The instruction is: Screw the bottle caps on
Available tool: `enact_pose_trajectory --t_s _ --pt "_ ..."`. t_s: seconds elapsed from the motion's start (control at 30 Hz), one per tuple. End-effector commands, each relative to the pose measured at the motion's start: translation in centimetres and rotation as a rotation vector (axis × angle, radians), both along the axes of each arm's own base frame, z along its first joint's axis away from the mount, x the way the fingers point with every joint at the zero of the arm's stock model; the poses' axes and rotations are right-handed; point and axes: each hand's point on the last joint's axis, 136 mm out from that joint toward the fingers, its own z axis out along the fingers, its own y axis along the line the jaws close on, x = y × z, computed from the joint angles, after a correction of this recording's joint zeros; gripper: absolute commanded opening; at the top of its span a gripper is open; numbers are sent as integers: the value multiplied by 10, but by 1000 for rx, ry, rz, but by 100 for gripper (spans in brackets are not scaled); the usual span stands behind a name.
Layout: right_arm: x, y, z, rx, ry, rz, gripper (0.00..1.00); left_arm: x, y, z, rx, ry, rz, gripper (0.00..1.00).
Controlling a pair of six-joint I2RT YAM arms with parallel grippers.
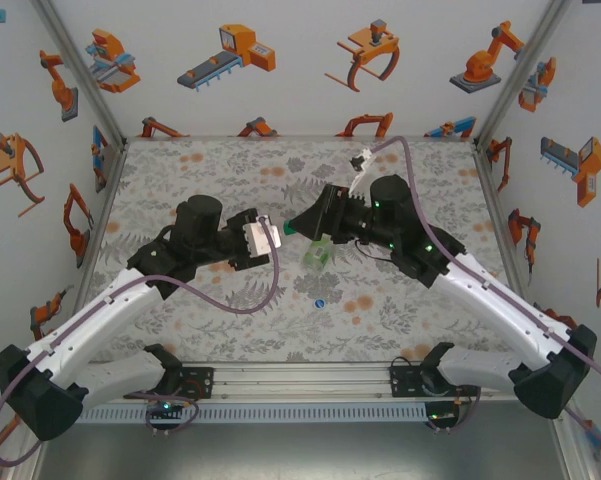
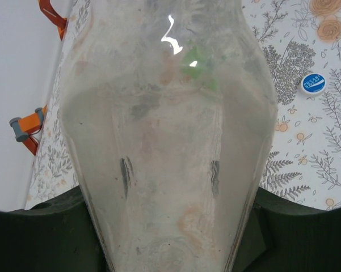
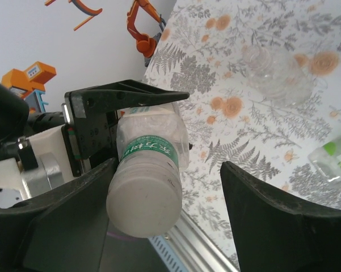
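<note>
My left gripper (image 1: 248, 240) is shut on a colourless bottle (image 1: 263, 238) and holds it tilted above the table. That bottle's body (image 2: 170, 141) fills the left wrist view between the dark fingers (image 2: 45, 232). On its neck sits a white cap (image 3: 144, 198) above a green label band. My right gripper (image 3: 167, 170) is open around that cap, whose side lies against one of the fingers (image 3: 57, 221); the other finger stands well apart. A green bottle (image 1: 319, 251) lies on the table below, also visible as green bottle (image 3: 336, 156). A blue cap (image 1: 320, 303) lies loose on the table, also visible as blue cap (image 2: 313, 83).
A second colourless bottle (image 3: 278, 73) lies on the patterned table farther off. The aluminium rail (image 1: 300, 380) runs along the near edge. White walls with orange robot pictures enclose the table on three sides.
</note>
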Motion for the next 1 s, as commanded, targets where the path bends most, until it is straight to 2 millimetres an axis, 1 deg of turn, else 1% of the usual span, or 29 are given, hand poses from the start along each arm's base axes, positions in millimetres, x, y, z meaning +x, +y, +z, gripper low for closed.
enact_pose_trajectory --t_s 0.0,0.13,0.27,0.4,0.6,0.73,0.8,0.87,0.97 --pt "4 7 12 85 50 -10 67 6 -2 10 -21 -8 27 0" --pt "6 16 6 96 92 8 66 12 0 7 -4 -4 56 0" --pt "7 21 -3 103 134 17 64 12 -1 7 -2 2 54 0" --pt "7 26 -4 117 132 43 61 11 -1 7 -2 1 52 0" --pt "8 28 -8 115 133 42 52 4 -3 10 -17 -2 16 0" --pt "7 29 -7 117 137 51 47 9 -1 10 -10 -7 43 1" --pt "6 28 -8 113 142 51 48 10 0 10 -9 -8 49 2" --pt "6 28 -8 109 145 52 53 10 0 10 -10 -9 51 3" --pt "5 29 -9 102 153 57 54 11 1 10 -9 -11 58 3"
